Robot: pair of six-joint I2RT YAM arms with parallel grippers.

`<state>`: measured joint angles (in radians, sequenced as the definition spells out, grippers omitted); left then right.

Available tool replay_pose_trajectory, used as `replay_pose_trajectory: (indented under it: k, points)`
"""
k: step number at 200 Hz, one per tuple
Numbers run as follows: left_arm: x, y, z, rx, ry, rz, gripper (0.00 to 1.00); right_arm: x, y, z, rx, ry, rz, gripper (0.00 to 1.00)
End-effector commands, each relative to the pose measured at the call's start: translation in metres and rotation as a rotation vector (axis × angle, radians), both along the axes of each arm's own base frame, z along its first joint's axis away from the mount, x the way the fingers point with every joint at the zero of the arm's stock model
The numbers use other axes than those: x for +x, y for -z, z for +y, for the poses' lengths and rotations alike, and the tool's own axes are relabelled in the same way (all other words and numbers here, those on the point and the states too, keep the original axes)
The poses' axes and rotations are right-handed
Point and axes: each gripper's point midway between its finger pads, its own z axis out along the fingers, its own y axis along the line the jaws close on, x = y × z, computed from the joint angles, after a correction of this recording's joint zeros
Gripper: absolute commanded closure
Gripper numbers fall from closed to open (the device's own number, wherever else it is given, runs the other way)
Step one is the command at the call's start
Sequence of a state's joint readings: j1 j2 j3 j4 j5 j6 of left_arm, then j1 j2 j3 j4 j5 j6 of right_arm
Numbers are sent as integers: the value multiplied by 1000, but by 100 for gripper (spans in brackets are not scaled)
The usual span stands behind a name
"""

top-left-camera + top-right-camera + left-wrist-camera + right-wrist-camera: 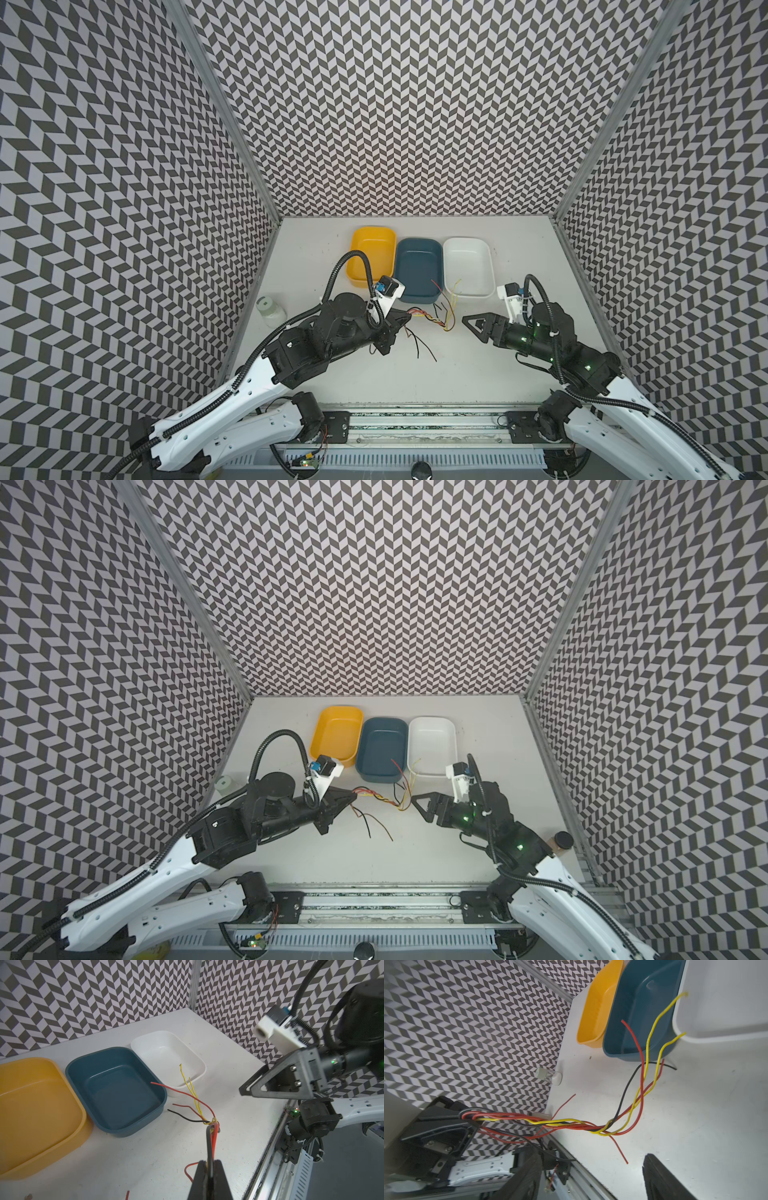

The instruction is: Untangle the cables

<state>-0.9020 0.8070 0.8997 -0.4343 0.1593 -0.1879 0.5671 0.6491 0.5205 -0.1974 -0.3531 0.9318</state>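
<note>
In the right wrist view, you see the cables [571,1124] clenched in the left fingers [436,1124], their bundle stretching across the bench [695,1126] toward your spread, empty right fingers [662,1180], which sit nearest the twisted crossing.

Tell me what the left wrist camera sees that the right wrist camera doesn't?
Only the left wrist view shows the right gripper from outside, holding nothing, and the whole white tray. Only the right wrist view shows the left gripper from outside, shut on the cables, plus a small jar by the wall. Both show the twisted red, yellow and black cables, the yellow tray and the blue tray.
</note>
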Motion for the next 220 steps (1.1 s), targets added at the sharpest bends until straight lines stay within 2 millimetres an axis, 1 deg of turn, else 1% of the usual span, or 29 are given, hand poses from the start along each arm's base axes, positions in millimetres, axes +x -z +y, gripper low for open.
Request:
replay_pose_trajectory:
  k: [1,16,28,49,57,77,112,140,150,151,152,157,190,220]
  points:
    - [-3,-20,-1,-92,35,-54,100,-5,-30,22,239,-21,35,21]
    - [-4,-17,-2,-104,46,-48,100,-8,-31,29,247,9,38,19]
    - [-4,-13,-2,-102,48,-45,100,-11,-37,36,253,6,34,18]
    - [-1,-8,0,-100,41,-32,100,-9,-40,40,289,46,64,17]
    - [-1,-9,0,-106,44,-29,100,-6,-39,40,324,69,76,16]
    - [-2,-10,-1,-128,50,-27,100,0,-25,42,374,115,139,15]
    - [-4,-13,1,-140,53,-33,100,0,-24,50,375,130,161,14]
    - [-7,-13,0,-150,70,-25,100,5,-23,44,419,202,165,12]
    - [-8,-13,0,-154,76,-23,100,8,-28,42,455,224,169,12]
    - [-8,-14,0,-155,76,-23,100,8,-20,41,444,230,178,11]
    - [-8,-14,0,-156,76,-24,100,8,-16,41,441,234,184,11]
    - [-9,-14,0,-159,77,-23,100,9,-12,41,448,240,197,11]
    - [-14,-18,1,-177,96,-31,100,14,-17,47,477,245,213,12]
    - [-24,-22,0,-201,144,-33,100,24,-22,43,499,298,172,16]
